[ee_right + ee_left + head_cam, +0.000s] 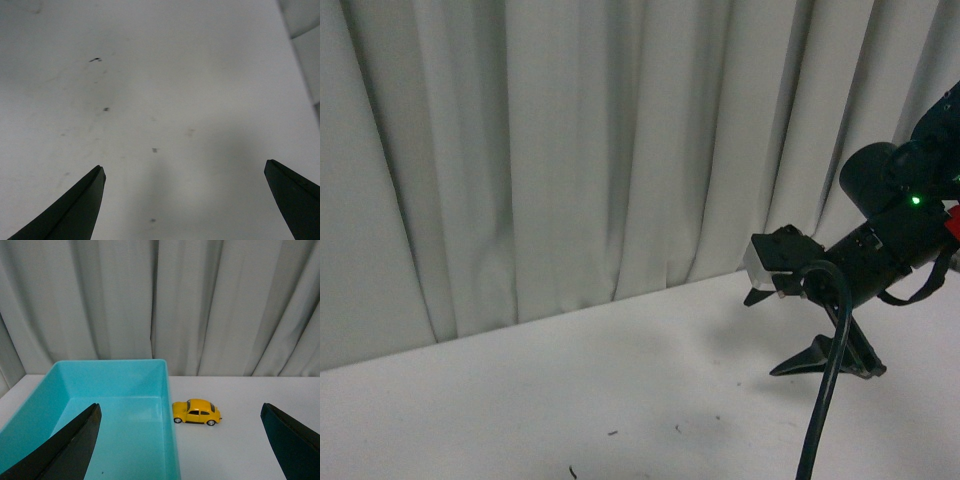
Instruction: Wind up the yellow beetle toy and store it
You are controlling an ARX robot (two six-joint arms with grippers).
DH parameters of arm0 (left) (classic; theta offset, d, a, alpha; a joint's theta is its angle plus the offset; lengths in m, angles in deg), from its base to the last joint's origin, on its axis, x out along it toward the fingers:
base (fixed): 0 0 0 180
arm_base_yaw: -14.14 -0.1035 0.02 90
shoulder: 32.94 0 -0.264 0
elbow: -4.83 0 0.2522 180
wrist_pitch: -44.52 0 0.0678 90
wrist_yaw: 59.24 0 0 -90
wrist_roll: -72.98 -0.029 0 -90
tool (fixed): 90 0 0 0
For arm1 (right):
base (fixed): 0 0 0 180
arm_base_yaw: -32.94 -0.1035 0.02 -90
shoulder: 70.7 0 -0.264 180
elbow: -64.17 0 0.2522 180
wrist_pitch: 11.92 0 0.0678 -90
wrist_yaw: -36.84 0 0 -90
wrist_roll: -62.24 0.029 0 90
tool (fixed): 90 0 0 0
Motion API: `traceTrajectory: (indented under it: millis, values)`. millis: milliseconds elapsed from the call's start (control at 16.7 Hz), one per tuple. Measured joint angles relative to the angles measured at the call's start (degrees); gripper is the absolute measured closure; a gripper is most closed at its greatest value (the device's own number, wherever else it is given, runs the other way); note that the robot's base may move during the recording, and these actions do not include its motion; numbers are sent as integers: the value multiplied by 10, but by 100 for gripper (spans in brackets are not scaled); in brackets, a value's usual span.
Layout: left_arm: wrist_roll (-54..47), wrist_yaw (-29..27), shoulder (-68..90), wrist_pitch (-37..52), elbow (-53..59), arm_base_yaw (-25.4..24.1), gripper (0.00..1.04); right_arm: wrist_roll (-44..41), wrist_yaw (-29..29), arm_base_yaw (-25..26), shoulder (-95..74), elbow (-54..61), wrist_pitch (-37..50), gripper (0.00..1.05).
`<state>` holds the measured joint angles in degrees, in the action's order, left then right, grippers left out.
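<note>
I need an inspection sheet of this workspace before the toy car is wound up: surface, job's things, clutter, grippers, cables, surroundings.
Surface: white table with a few small dark specks.
Job's things: yellow toy on its wheels on the table, close beside the teal bin and outside it; nothing seen in the part of the bin that shows.
Clutter: nothing seen.
Grippers: left gripper open, empty, facing toy and bin; right gripper open, empty, over bare table.
Cables: black cable runs down past the right gripper, out of the front view.
Surroundings: pale curtain behind the table.
</note>
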<state>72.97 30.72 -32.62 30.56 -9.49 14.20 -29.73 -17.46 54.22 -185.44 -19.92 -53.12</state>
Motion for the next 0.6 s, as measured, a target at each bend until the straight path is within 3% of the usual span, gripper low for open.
traceTrajectory:
  millis: [180,360,420,540,600]
  values:
    - [0,0,0,0,0,0,7,7,-21,-4,31,-103,-41,7]
    - [0,0,0,0,0,0,7,42,-24,-15,66,-167,-22,7]
    - [0,0,0,0,0,0,7,131,-88,-31,108,-103,186,15]
    - [0,1,0,0,0,0,7,409,-195,-73,219,72,440,35]
    - [0,0,0,0,0,0,7,574,-221,-94,273,160,566,47]
